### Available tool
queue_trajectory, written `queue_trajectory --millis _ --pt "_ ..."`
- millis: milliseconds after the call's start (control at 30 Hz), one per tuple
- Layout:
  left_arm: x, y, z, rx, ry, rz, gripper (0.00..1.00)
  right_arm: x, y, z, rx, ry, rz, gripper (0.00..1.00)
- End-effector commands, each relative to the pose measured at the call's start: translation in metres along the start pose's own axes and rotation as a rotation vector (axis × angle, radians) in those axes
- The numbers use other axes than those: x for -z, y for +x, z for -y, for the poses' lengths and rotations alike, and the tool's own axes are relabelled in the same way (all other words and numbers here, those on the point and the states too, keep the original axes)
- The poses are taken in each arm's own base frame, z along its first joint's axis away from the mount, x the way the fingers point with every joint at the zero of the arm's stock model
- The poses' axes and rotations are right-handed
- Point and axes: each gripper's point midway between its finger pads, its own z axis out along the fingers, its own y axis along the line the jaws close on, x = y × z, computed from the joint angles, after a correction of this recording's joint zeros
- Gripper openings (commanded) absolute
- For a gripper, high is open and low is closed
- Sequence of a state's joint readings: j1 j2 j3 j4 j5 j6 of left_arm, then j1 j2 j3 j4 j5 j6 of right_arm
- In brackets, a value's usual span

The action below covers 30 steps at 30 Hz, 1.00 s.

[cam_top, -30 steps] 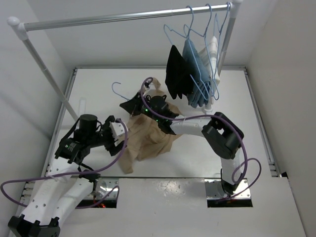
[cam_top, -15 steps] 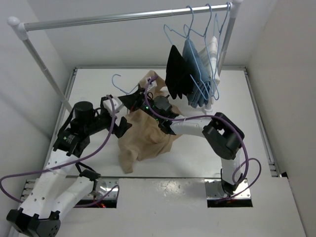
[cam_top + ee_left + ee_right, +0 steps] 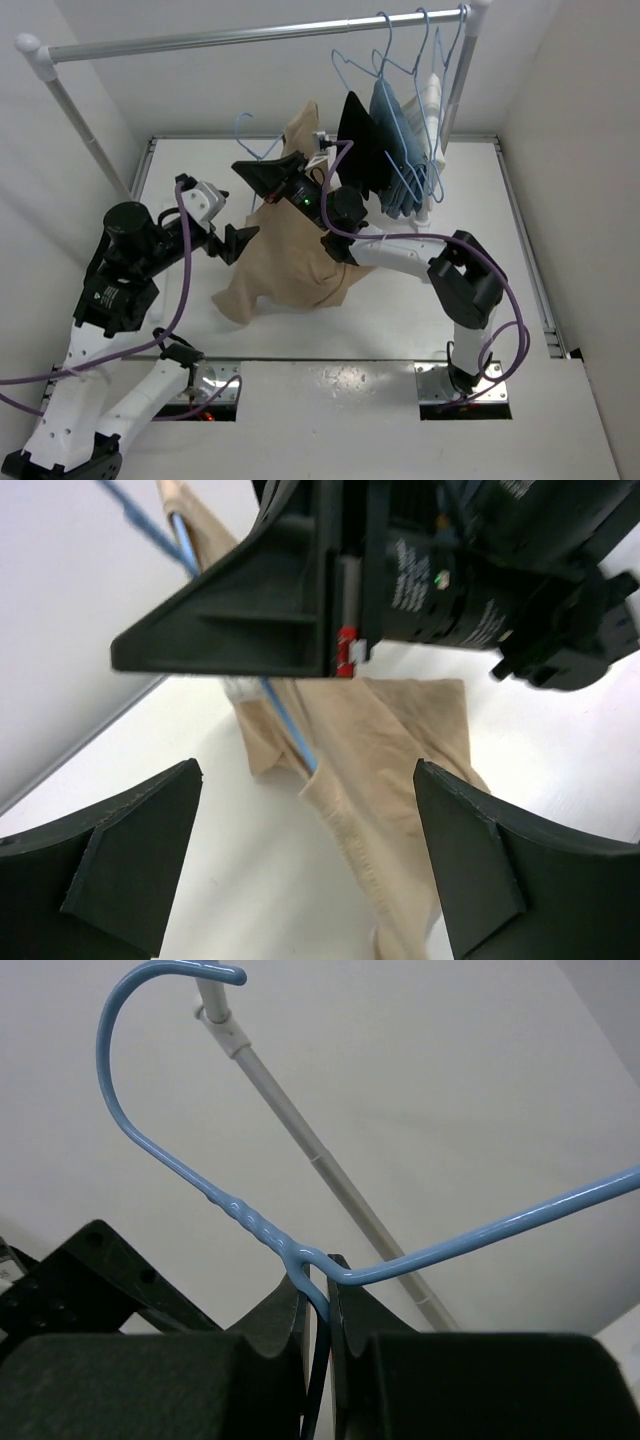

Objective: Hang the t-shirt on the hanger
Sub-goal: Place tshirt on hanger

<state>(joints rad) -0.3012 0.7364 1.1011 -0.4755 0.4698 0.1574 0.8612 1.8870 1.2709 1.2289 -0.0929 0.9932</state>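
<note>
While the right gripper (image 3: 318, 1305) pinches the hanger (image 3: 262, 1228) at its neck, the t-shirt (image 3: 290, 265) hangs just right of the left gripper (image 3: 305, 830), whose jaws are spread wide.

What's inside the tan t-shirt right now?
A blue wire of the hanger disappears into the t-shirt. The hook sticks out above, and the right pincer is shut on the hanger's neck. The cloth hides how far the frame reaches inside.
</note>
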Motion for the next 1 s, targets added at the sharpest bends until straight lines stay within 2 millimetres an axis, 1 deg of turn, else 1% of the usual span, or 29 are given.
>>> queue_trajectory --millis 0,33,100,133,167,200,233,267,300,333,367,400,433,467,500,533,567,600,633,667,700,733,767,800,833,867,900,933,967 --pt "0.000 0.023 -0.006 0.002 -0.037 -0.073 0.93 0.004 -0.033 -0.044 -0.016 -0.140 0.101 0.00" --pt "-0.004 0.031 -0.006 0.011 -0.032 -0.092 0.93 0.005 -0.031 -0.041 -0.027 -0.141 0.101 0.00" --pt "-0.006 0.035 -0.005 -0.001 -0.014 -0.109 0.93 0.003 -0.030 -0.040 -0.038 -0.141 0.100 0.00" --pt "-0.007 0.034 -0.002 0.000 0.003 -0.104 0.93 0.001 -0.032 -0.045 -0.035 -0.160 0.101 0.00" --pt "-0.010 0.040 0.001 0.014 0.029 -0.123 0.92 -0.002 -0.034 -0.047 -0.035 -0.161 0.102 0.00" --pt "-0.014 0.043 0.004 0.023 0.054 -0.131 0.92 -0.002 -0.029 -0.041 -0.037 -0.146 0.090 0.00" --pt "-0.016 0.045 0.013 0.034 0.103 -0.135 0.92 -0.004 -0.032 -0.044 -0.036 -0.154 0.096 0.00" --pt "-0.017 0.053 0.016 0.048 0.120 -0.156 0.90 -0.004 -0.030 -0.042 -0.037 -0.146 0.090 0.00" --pt "-0.019 0.055 0.017 0.067 0.122 -0.165 0.90 -0.006 -0.033 -0.044 -0.036 -0.153 0.095 0.00" --pt "-0.019 0.062 0.019 0.086 0.125 -0.184 0.89 -0.006 -0.029 -0.040 -0.037 -0.146 0.090 0.00" --pt "-0.021 0.071 0.020 0.102 0.133 -0.213 0.87 -0.006 -0.029 -0.040 -0.038 -0.146 0.090 0.00" --pt "-0.021 0.072 0.018 0.101 0.121 -0.217 0.85 -0.006 -0.029 -0.040 -0.038 -0.146 0.090 0.00" --pt "-0.022 0.080 0.015 0.108 0.104 -0.241 0.83 -0.006 -0.030 -0.039 -0.038 -0.140 0.097 0.00" --pt "-0.022 0.080 0.013 0.106 0.095 -0.244 0.83 -0.005 -0.026 -0.039 -0.046 -0.130 0.095 0.00" --pt "-0.022 0.086 0.013 0.110 0.087 -0.256 0.82 -0.005 -0.026 -0.039 -0.046 -0.130 0.095 0.00" --pt "-0.022 0.090 0.013 0.135 0.076 -0.269 0.80 -0.003 -0.022 -0.031 -0.063 -0.107 0.095 0.00" --pt "-0.024 0.092 0.011 0.133 0.067 -0.269 0.79 -0.003 -0.025 -0.031 -0.063 -0.106 0.111 0.00" --pt "-0.025 0.090 0.010 0.140 0.063 -0.260 0.75 -0.003 -0.022 -0.028 -0.078 -0.099 0.105 0.00" --pt "-0.025 0.094 0.012 0.160 0.063 -0.270 0.70 -0.003 -0.021 -0.024 -0.093 -0.092 0.115 0.00" --pt "-0.026 0.093 0.011 0.156 0.061 -0.262 0.62 -0.003 -0.021 -0.024 -0.093 -0.092 0.115 0.00" --pt "-0.026 0.096 0.013 0.174 0.061 -0.270 0.47 -0.003 -0.017 -0.019 -0.094 -0.083 0.109 0.00" --pt "-0.027 0.099 0.013 0.175 0.062 -0.272 0.39 -0.002 -0.017 -0.020 -0.103 -0.084 0.108 0.00" --pt "-0.027 0.098 0.017 0.186 0.078 -0.269 0.31 -0.004 -0.014 -0.017 -0.104 -0.077 0.103 0.00" --pt "-0.027 0.098 0.017 0.186 0.078 -0.269 0.12 -0.004 -0.014 -0.016 -0.104 -0.077 0.103 0.00" --pt "-0.028 0.096 0.017 0.193 0.075 -0.261 0.02 -0.004 -0.013 -0.015 -0.105 -0.069 0.097 0.00" --pt "-0.026 0.097 0.019 0.207 0.072 -0.260 0.00 -0.004 -0.013 -0.015 -0.105 -0.069 0.097 0.00" --pt "-0.027 0.096 0.015 0.200 0.056 -0.255 0.00 -0.004 -0.012 -0.011 -0.107 -0.052 0.099 0.00" --pt "-0.025 0.094 0.013 0.204 0.036 -0.247 0.00 -0.002 -0.004 -0.002 -0.111 -0.016 0.071 0.00" --pt "-0.025 0.092 0.011 0.220 0.020 -0.243 0.00 -0.002 0.000 0.005 -0.123 0.017 0.062 0.00"
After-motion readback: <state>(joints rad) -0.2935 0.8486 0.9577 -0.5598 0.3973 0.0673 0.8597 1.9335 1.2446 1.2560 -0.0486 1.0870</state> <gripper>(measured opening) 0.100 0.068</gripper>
